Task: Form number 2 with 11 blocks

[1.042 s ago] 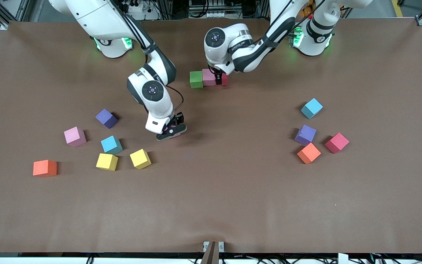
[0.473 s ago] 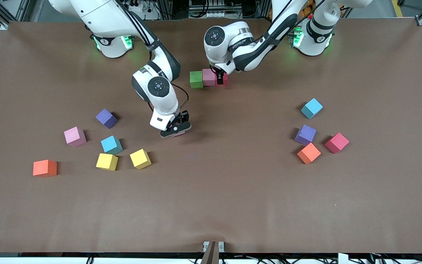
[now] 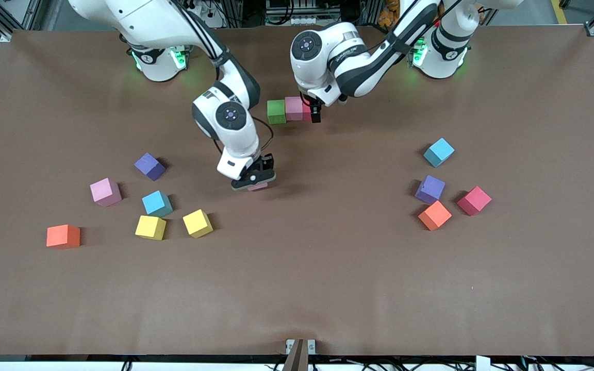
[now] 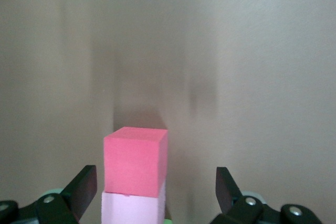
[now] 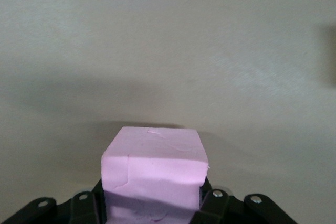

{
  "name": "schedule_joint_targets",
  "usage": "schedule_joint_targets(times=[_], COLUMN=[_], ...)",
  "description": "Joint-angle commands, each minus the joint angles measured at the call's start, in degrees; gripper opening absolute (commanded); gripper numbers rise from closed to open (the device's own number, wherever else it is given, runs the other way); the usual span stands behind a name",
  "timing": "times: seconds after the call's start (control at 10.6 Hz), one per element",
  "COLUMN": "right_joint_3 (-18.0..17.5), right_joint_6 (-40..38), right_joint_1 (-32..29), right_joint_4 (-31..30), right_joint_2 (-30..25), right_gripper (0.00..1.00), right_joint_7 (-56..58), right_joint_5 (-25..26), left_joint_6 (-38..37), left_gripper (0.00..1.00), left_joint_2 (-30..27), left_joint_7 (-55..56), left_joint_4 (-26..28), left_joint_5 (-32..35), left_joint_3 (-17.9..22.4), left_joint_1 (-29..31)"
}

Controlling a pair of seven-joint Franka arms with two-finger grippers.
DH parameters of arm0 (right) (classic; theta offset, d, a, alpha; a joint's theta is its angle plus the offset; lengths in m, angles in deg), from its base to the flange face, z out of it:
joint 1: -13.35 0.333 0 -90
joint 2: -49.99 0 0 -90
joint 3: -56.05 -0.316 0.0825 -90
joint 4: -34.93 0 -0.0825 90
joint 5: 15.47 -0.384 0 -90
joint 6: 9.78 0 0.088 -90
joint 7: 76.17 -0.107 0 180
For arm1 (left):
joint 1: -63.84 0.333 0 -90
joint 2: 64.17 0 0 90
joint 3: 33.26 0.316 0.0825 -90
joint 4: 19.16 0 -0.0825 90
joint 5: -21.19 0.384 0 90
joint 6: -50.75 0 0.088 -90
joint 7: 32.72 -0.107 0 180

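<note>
Three blocks touch in a row on the table in front of the bases: green (image 3: 276,111), pink (image 3: 293,108) and a crimson block (image 3: 307,112) mostly hidden in the front view. My left gripper (image 3: 314,111) hangs open just above that crimson end. In the left wrist view the crimson block (image 4: 135,161) and the pink block (image 4: 134,208) lie between its spread fingers (image 4: 84,184). My right gripper (image 3: 254,180) is shut on a pink block (image 5: 154,174), low over bare table nearer the front camera than the row.
Loose blocks toward the right arm's end: purple (image 3: 149,166), pink (image 3: 105,191), cyan (image 3: 157,203), two yellow (image 3: 150,227) (image 3: 197,223), orange (image 3: 63,236). Toward the left arm's end: cyan (image 3: 439,152), purple (image 3: 429,189), orange (image 3: 434,215), crimson (image 3: 474,200).
My right gripper has carried the pink block away from the loose cluster toward the table's middle. My left gripper has shifted slightly off the crimson block, still open.
</note>
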Motion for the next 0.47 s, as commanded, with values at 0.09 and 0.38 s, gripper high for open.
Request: schedule_joint_targets(times=[0.09,0.38], right_joint_3=[0.3,0.3], right_joint_6=[-0.7,-1.1], right_joint_1=[6.5,11.9], right_joint_4=[1.3,2.3], right_joint_2=[-0.4,0.9], right_gripper=[0.0,0.0], right_joint_7=[-9.6,-15.6], right_joint_5=[-0.7,-0.7], left_joint_6=[-3.2,-9.5], left_gripper=[1.0,1.0], left_joint_2=[-2.9,-4.0], left_joint_7=[-5.5,-21.6], left_joint_4=[-3.0,-7.2], left_joint_5=[2.6,2.6], left_joint_3=[-2.3,-2.2], left_joint_1=[7.2,12.5])
